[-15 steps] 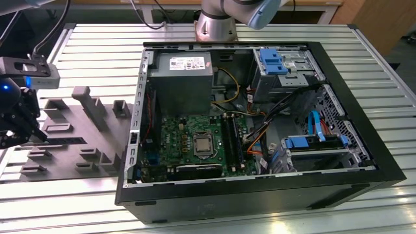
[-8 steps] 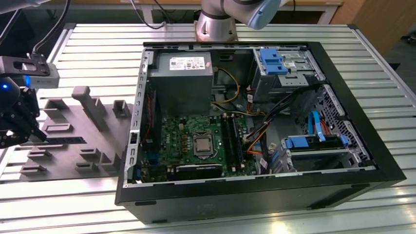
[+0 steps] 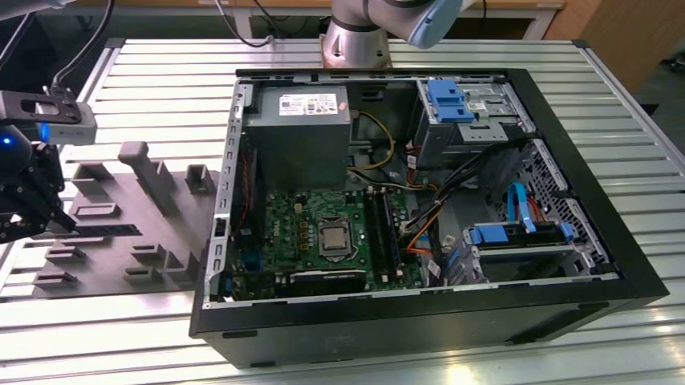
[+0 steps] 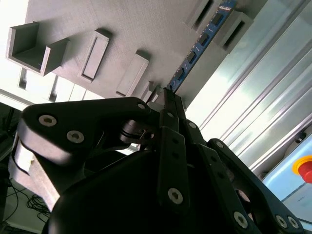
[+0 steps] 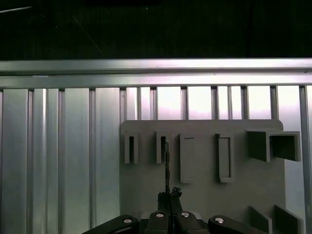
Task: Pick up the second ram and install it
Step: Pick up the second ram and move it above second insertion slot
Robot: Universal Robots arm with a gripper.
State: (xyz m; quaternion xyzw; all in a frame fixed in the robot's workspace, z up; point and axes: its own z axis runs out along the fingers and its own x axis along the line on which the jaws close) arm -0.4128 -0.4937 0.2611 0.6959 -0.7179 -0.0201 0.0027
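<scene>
Pick-up stage: the second ram [image 4: 197,46] is pinched by the narrowed gripper [image 4: 167,99], and a move over to the computer case seems called for.

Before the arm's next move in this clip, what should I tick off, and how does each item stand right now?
1. Gripper on the right part: ok. In the second wrist view the gripper is shut on the near end of the second ram.
2. Ram lifted out of the grey fixture: ok. It hangs from the gripper above the fixture.
3. Grip square and firm: cannot tell.
4. Computer case open: ok. In the exterior view the motherboard lies exposed.
5. A free slot on the board: cannot tell.
</scene>
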